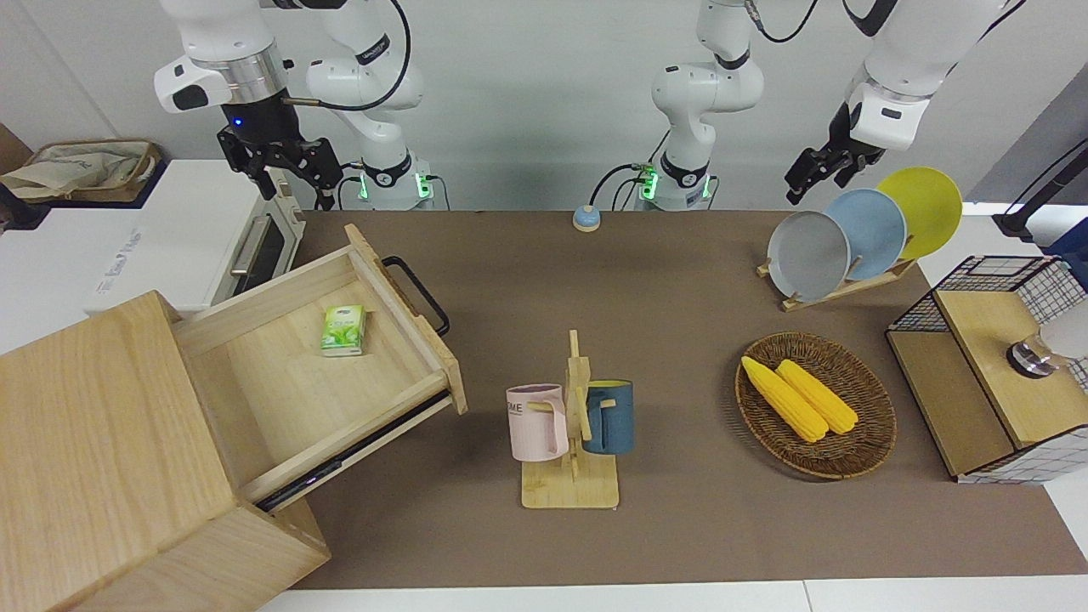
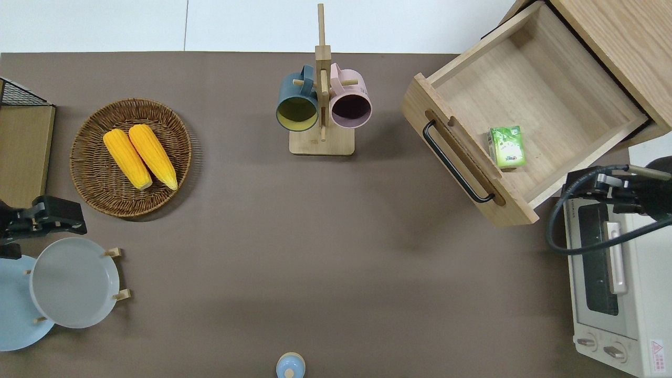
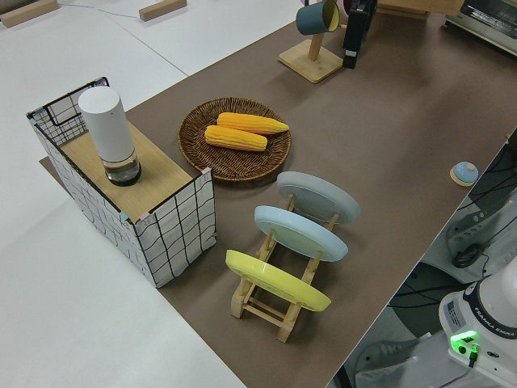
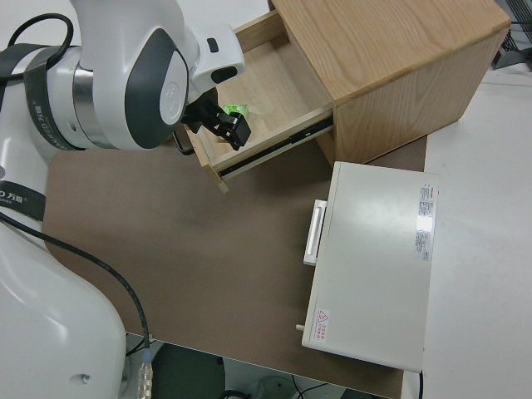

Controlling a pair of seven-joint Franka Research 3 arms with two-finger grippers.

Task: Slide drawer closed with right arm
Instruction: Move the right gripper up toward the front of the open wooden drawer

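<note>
Drawer (image 1: 340, 357) standing pulled well out of box (image 1: 110, 459), tissue pack (image 1: 343, 330) lying inside near front panel; handle (image 1: 416, 293) facing mug rack, so push presumably going on that front.

Right end effector (image 1: 285, 170) hanging in air over oven (image 2: 604, 273) corner, just beside drawer's robot-side corner, touching nothing. Finger gap: wide, nearly full. Nothing visibly held.

Drawer front and handle sitting below end effector, toward table middle; likely needing descent and swing round to front.

Left arm parked.

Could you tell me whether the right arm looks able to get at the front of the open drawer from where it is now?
Probably yes: the right claw is over the toaster oven, and bare tabletop lies before the drawer front.
</note>
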